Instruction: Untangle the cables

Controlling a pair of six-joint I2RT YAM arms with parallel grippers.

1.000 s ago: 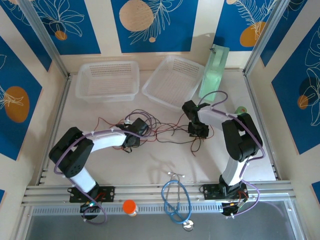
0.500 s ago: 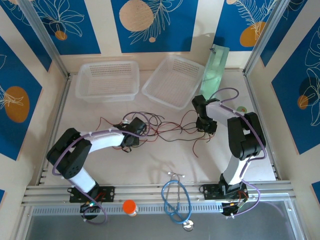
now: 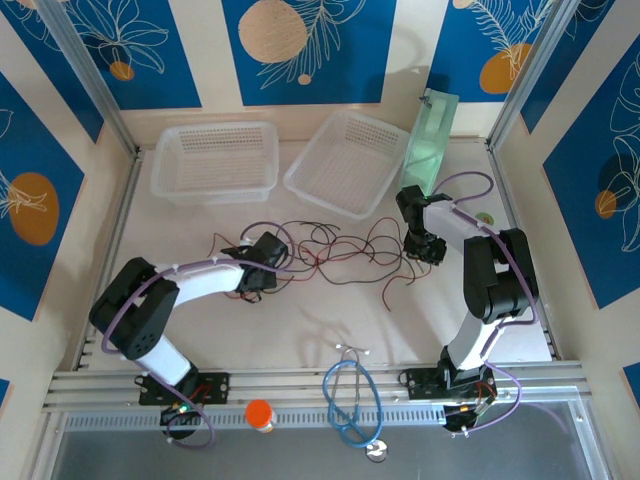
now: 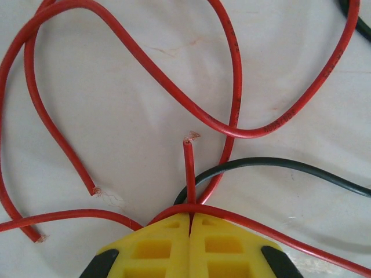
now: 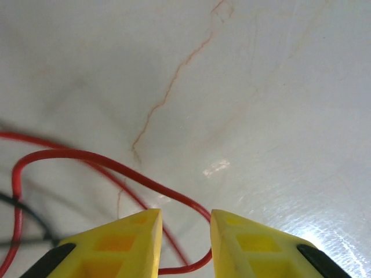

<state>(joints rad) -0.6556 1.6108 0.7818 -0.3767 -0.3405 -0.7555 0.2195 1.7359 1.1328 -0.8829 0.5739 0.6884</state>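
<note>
Pale and glossy, the table [image 3: 330, 315] under me is marbled white with faint reddish veins, and it throws back glare near my right claw [image 5: 185, 215]. Between my two arms the cables [image 3: 340, 248] lie spread across it in loose curly loops, very thin, with red and black mixed. My left claw [image 4: 190, 215] is pressed tight at their left end, and its ribbed yellow plastic fingers [image 4: 151, 250] meet in one seam. A short red stub with a frayed coppery tip rises from that seam. Smooth red loops [image 4: 174, 87] arch beyond it, and a black wire [image 4: 278, 165] curves off to the right. At the cables' right end my right claw stands with a gap between its yellow fingers [image 5: 133, 240], and a thin red loop [image 5: 116, 165] runs loose through that gap, unpinched.
</note>
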